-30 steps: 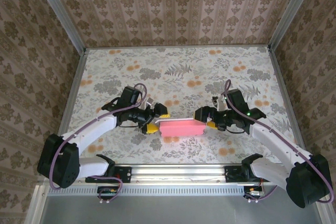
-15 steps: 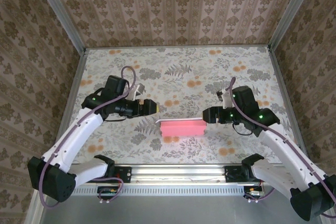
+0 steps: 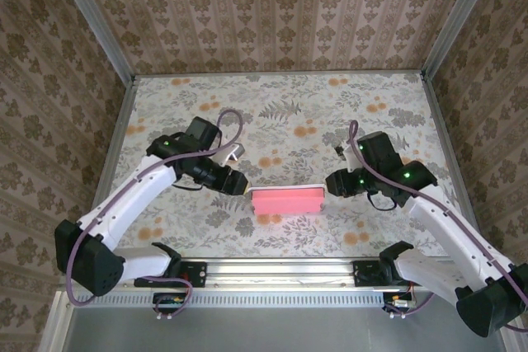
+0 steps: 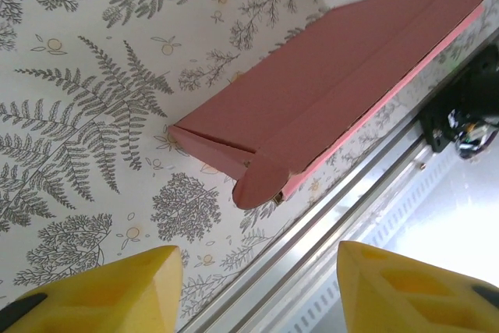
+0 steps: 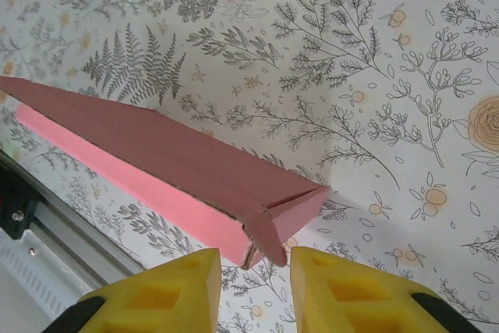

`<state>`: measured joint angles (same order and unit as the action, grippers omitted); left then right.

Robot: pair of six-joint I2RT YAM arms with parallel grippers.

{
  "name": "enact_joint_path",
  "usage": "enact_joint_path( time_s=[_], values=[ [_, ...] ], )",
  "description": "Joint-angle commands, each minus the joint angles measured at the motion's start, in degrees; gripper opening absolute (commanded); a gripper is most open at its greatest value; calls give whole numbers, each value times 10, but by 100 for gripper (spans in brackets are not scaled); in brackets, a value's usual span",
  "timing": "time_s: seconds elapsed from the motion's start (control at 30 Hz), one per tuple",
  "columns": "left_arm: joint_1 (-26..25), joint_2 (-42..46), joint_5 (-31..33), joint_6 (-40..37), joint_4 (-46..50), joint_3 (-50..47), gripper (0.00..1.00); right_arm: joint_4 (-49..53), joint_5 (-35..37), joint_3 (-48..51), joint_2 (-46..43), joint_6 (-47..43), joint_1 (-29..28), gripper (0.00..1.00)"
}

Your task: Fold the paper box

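Note:
The paper box [image 3: 286, 200] lies folded on the floral table, a long, raised pink shape near the front edge. In the left wrist view the box [image 4: 335, 91] runs to the upper right and a rounded end tab [image 4: 261, 181] sticks out at its near end. My left gripper [image 4: 257, 253] stands half open, a short way off that tab, holding nothing. It hovers at the box's left end [image 3: 241, 187]. My right gripper [image 5: 255, 253] is narrowly open at the box's right end [image 3: 330, 184]. The loose end tab [image 5: 269, 239] sits just at its gap, not clamped.
The table [image 3: 280, 113] has a floral cloth and patterned walls on three sides. A metal rail [image 3: 280, 269] carrying both arm bases runs along the front edge, close in front of the box; it also appears in the left wrist view [image 4: 374, 185].
The left gripper drew back from the box's left end, then came back close to it, turned and open. The right gripper backed off slightly. The box stayed put.

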<state>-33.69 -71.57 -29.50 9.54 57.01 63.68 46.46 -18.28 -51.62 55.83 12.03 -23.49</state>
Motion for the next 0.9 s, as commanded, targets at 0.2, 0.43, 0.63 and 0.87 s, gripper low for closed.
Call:
enact_joint_path(
  time_s=[0.2, 0.43, 0.63, 0.87],
  values=[
    [-30, -31, 36, -37, 4, 30, 49, 12, 11, -17, 23, -15, -13, 31],
    [-41, -44, 31, -37, -7, 33, 46, 3, 8, -10, 27, -10, -17, 31],
    [-47, -57, 35, -37, -11, 37, 40, 1, 11, -10, 33, -9, -18, 31],
    [-50, -68, 39, -35, -13, 45, 33, -1, 8, -11, 36, -7, -21, 22]
  ],
)
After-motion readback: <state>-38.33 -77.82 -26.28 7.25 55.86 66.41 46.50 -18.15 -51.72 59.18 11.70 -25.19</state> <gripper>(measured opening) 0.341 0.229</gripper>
